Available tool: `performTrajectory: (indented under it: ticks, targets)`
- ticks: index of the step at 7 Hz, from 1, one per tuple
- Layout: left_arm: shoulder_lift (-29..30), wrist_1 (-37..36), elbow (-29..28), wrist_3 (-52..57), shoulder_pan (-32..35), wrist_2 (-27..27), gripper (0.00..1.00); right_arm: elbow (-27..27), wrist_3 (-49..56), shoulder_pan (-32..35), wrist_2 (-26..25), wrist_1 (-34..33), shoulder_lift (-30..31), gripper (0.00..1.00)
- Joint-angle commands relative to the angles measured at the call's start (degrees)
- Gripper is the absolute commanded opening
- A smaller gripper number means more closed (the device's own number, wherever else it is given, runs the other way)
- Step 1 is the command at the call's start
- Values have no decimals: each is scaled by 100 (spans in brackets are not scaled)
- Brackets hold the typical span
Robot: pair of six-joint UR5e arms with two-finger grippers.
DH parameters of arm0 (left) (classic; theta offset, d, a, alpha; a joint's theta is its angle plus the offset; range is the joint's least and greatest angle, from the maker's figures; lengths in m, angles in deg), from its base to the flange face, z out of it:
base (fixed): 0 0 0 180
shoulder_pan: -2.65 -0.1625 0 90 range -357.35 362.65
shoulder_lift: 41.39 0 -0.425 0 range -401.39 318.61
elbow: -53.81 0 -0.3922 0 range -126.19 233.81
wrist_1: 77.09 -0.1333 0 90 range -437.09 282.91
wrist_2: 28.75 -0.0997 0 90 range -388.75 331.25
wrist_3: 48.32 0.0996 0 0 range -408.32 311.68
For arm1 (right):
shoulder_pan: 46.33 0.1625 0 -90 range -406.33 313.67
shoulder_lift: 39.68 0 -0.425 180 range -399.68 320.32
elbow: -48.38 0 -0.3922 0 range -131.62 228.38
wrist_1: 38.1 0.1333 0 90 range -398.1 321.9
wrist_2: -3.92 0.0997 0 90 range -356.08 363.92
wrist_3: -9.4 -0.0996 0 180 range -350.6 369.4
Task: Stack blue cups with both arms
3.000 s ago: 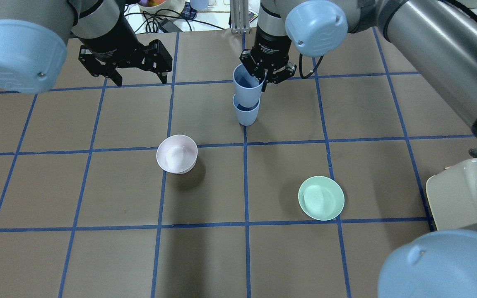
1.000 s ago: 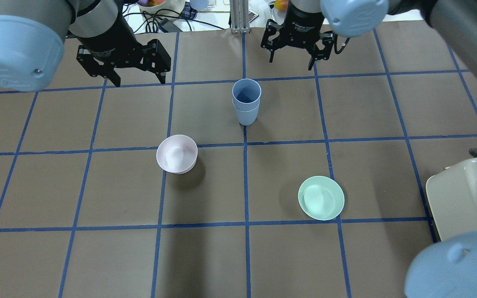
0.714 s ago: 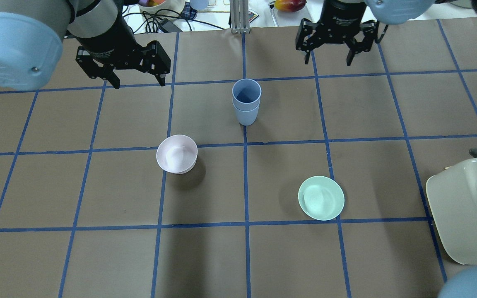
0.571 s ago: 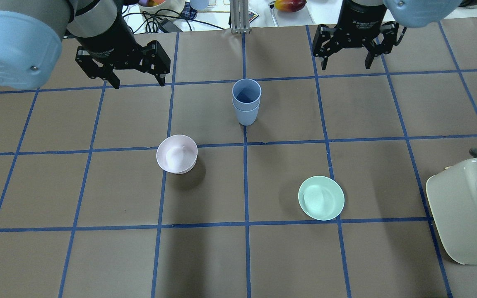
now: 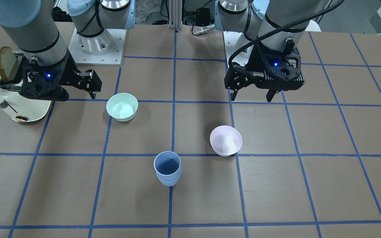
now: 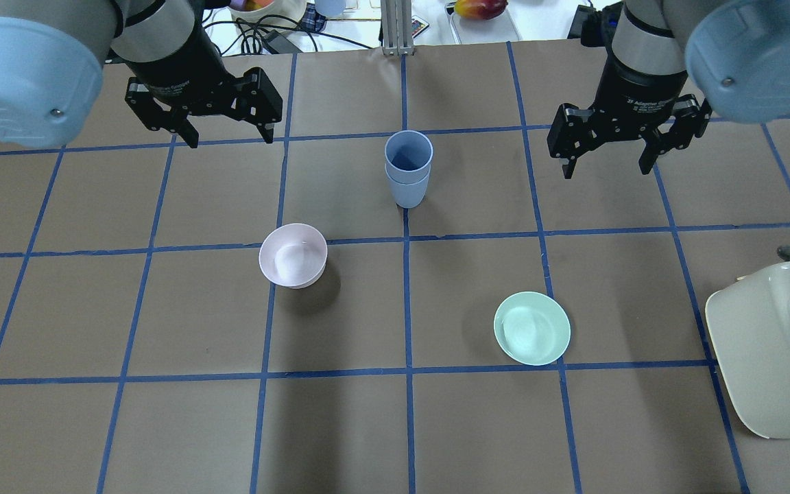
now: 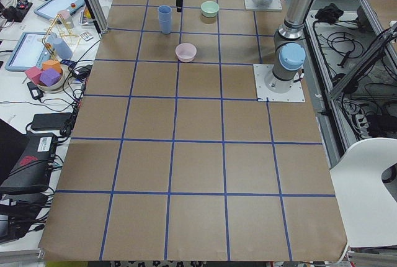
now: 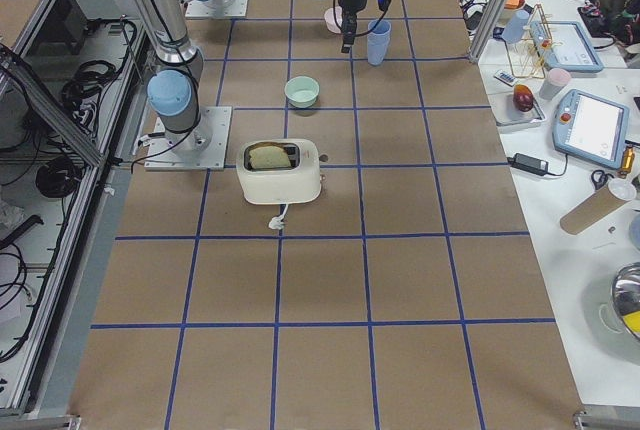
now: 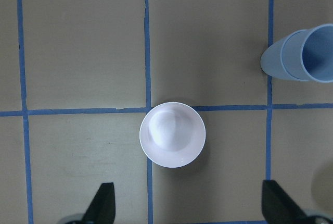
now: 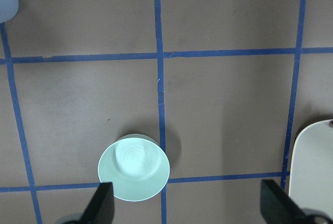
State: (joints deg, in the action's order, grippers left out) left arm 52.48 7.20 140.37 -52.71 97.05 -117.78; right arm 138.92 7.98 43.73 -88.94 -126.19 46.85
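Note:
The two blue cups [image 6: 408, 168] stand nested, one inside the other, upright on the brown table at the far middle; the stack also shows in the front view [image 5: 167, 168] and the left wrist view [image 9: 299, 52]. My left gripper [image 6: 230, 137] is open and empty, hovering to the stack's left, with the pink bowl below it in its wrist view. My right gripper [image 6: 606, 170] is open and empty, hovering to the stack's right, apart from it. Neither gripper touches the cups.
A pale-pink bowl [image 6: 293, 264] sits near-left of the stack. A mint-green bowl [image 6: 531, 328] sits near-right. A cream toaster [image 6: 772, 350] with a bread slice [image 5: 7, 62] stands at the right edge. Blue tape lines grid the table.
My right gripper let go of the upper cup, which now sits deeper in the lower one. It opened, rose and moved right, away from the stack. The left gripper stayed.

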Motion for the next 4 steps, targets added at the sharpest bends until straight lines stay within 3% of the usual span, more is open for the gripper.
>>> performTrajectory:
  ticks: [1,4]
  targets:
    - [0,0,0,0,8,0,100,-9,2,-31,310,168,127,100]
    - [43,0,-8,-17,16,-17,100,-386,10,-268,312,424,119,100]
